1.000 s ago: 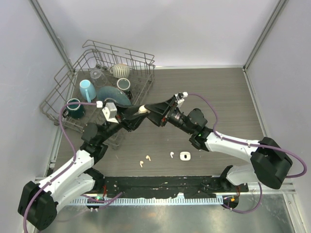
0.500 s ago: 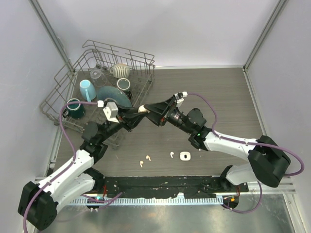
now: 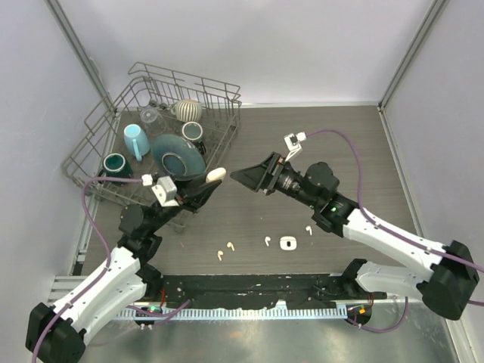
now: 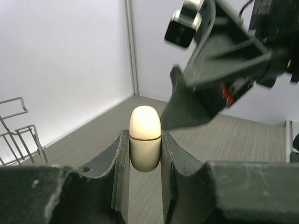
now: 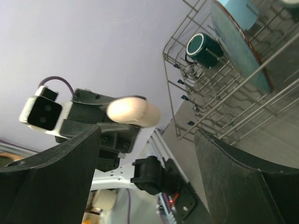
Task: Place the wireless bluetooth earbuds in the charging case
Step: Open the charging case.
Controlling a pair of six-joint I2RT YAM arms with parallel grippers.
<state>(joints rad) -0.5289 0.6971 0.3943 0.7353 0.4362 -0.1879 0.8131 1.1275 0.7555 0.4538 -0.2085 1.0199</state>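
Case (image 4: 145, 126) in L end effector (image 4: 144, 140)

Wire rack (image 3: 91, 144) holds a teal plate (image 3: 178, 155), blue cup (image 3: 136, 140), dark mug (image 3: 115, 165), perhaps a glass (image 3: 150, 116).

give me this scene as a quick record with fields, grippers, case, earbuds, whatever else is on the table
left gripper: shut on the cream oval case, raised above the table
right gripper: open, empty, tips pointing at the case, apart from it
case state: closed, seam visible
earbuds: four loose on the table near the front edge, none in the case
small white item: lies among the earbuds; too small to identify
dish rack: far left corner, holds cups and a teal plate
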